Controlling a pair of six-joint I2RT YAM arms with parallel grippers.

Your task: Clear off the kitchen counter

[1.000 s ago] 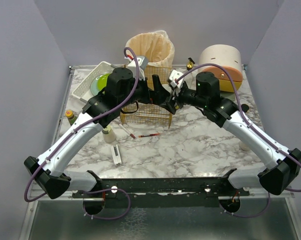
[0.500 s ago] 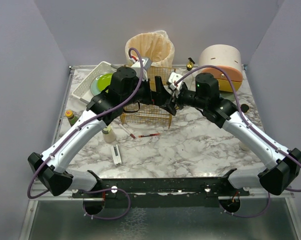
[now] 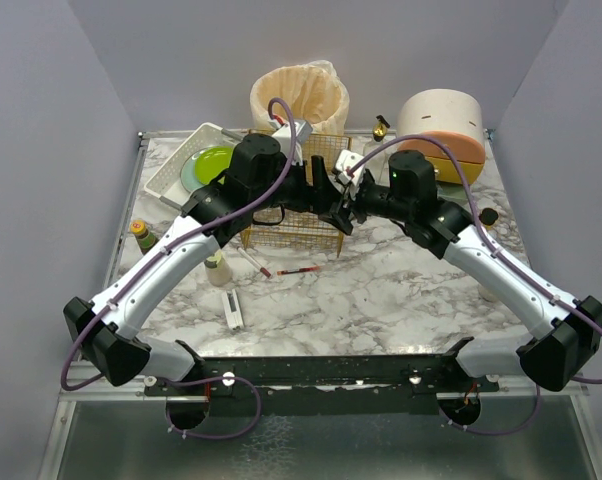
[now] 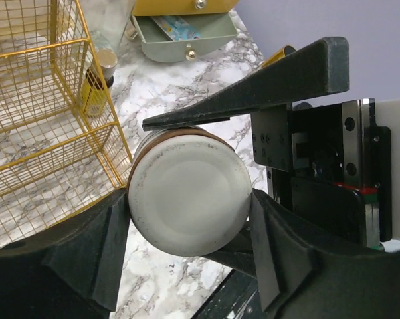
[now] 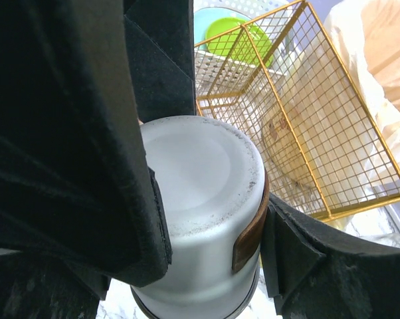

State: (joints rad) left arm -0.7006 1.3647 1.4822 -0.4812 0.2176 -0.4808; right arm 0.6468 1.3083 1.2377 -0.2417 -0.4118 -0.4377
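We've got the right pincer (image 5: 210, 226) pinching a steel cup (image 5: 200, 179) and the left pincer (image 4: 190, 229) looks clamped on its sides too, all held over the marble surface (image 3: 381, 290) under both arms, just beside the gold wire basket (image 4: 47, 100).

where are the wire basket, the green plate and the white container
wire basket (image 4: 54, 133): left wrist view, on its gold side mesh
green plate (image 3: 211, 160): top view, on its visible face
white container (image 5: 200, 176): right wrist view, on its flat base
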